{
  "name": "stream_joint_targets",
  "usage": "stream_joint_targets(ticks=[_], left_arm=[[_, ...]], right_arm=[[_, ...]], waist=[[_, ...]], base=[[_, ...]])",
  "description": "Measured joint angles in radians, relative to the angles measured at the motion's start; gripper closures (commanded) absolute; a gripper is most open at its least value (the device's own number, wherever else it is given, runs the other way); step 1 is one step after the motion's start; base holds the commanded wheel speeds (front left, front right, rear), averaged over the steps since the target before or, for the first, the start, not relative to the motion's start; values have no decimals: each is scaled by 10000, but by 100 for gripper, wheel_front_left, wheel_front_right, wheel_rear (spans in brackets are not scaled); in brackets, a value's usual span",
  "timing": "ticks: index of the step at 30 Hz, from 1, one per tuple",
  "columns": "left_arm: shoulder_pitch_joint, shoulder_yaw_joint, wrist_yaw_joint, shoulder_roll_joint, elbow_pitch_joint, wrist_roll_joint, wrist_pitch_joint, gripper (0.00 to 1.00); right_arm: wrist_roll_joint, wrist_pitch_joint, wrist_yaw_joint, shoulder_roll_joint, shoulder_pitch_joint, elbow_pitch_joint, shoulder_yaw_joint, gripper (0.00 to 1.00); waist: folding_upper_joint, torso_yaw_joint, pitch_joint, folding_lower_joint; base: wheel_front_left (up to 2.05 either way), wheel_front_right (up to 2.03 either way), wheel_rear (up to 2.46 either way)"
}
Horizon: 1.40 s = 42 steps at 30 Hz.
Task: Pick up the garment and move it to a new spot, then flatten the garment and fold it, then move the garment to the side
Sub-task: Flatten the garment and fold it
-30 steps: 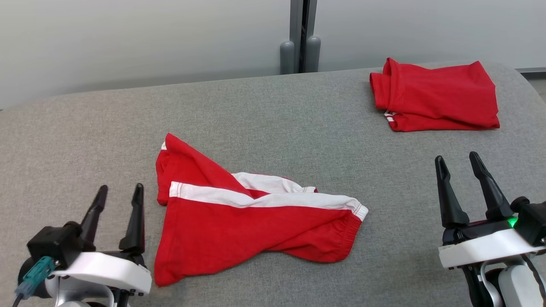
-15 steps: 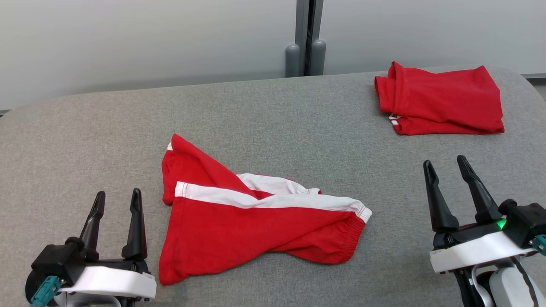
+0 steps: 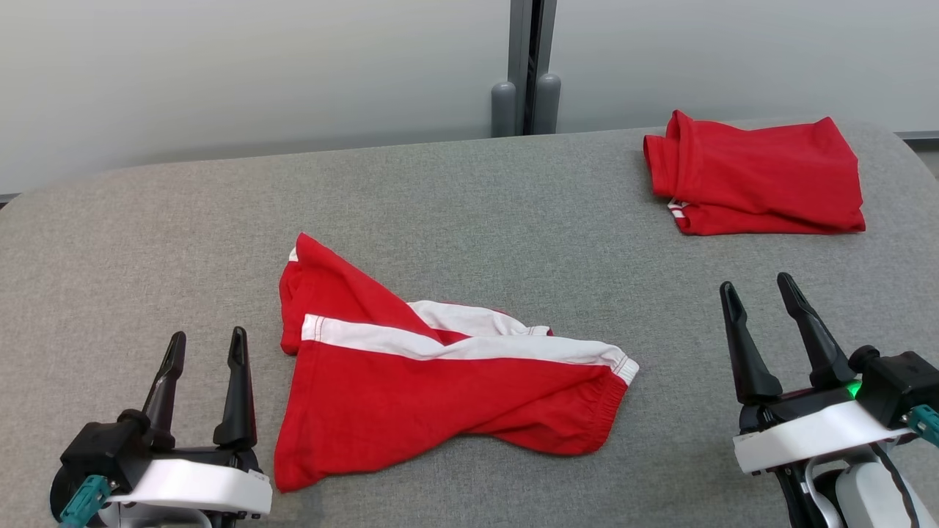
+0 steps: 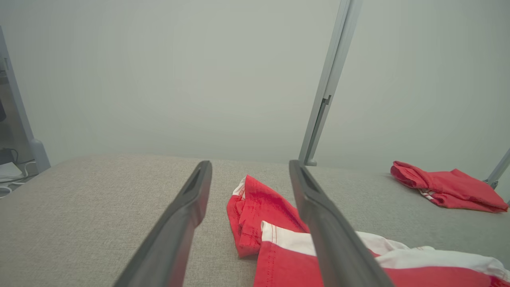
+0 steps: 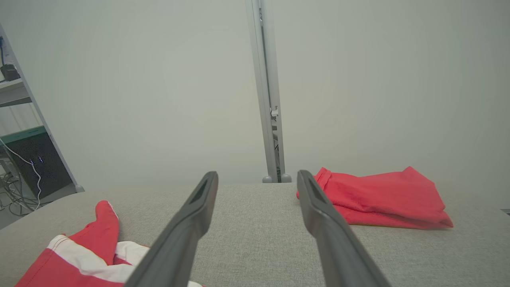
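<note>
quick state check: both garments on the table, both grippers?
red-and-white garment: unfolded, rumpled, lying on the table between the grippers, not held
folded red garment: folded, lying at the table's far right, not held
left gripper: open, empty, apart from the cloth
right gripper: open, empty

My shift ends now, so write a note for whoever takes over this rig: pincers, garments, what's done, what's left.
Left pincer: open, empty, beside the crumpled red-and-white garment, not touching it.
Right pincer: open, empty, above bare grey surface.
The crumpled garment lies mid-surface; a folded red garment sits at the far right.
Done: nothing on the crumpled garment yet.
Left: pick it up, move, flatten, fold, set aside.
</note>
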Motion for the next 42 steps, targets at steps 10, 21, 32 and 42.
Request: stream_joint_targets(ticks=[10,21,32,42], left_arm=[[-113,127,-146,-61,117,138,-25,0],[-140,372,-224,-140,86,278,-27,0],[-916,-159,-591,-73,481,516,330,0],[-2028,-972,-1095,380,1390,456,3095,0]], right_arm=[[25,0,0,17,1,36,6,0],[21,0,0,73,102,-17,2,0],[635,688,-2,-19,129,1210,886,0],[2111,1910,0,-123,-565,1733,2353,0]], waist=[[0,7,-18,0],[0,-84,50,0],[0,-130,435,0],[0,-242,1149,0]], base=[[0,0,0],[0,0,0],[0,0,0],[0,0,0]])
